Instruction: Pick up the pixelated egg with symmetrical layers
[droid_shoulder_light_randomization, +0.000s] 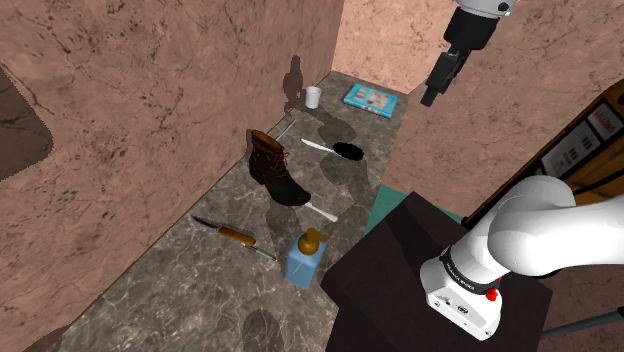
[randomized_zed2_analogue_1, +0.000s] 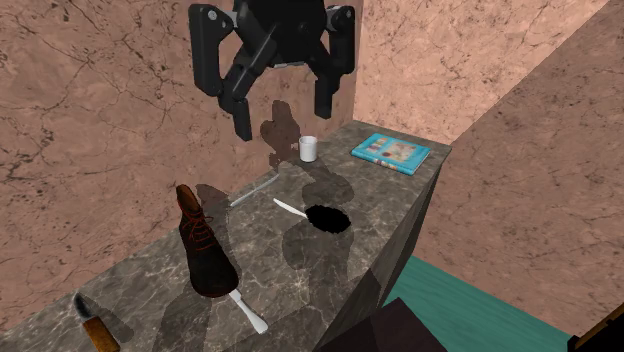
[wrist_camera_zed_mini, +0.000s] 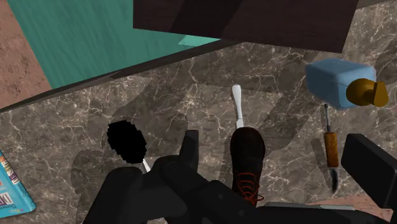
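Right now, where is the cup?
The cup stands at the counter's far end near the wall, to the shoulder view's left of the book.

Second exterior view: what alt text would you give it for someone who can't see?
The black end effector hangs open above a dark marble counter against a pinkish stone wall. On the counter are a brown boot, a white cup, a blue book and a black oval thing with a white handle.

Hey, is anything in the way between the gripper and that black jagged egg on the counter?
Nothing visible does. The gripper hangs open high above the counter, with only air down to the egg. A thin white utensil lies close beside the egg; the boot stands farther off.
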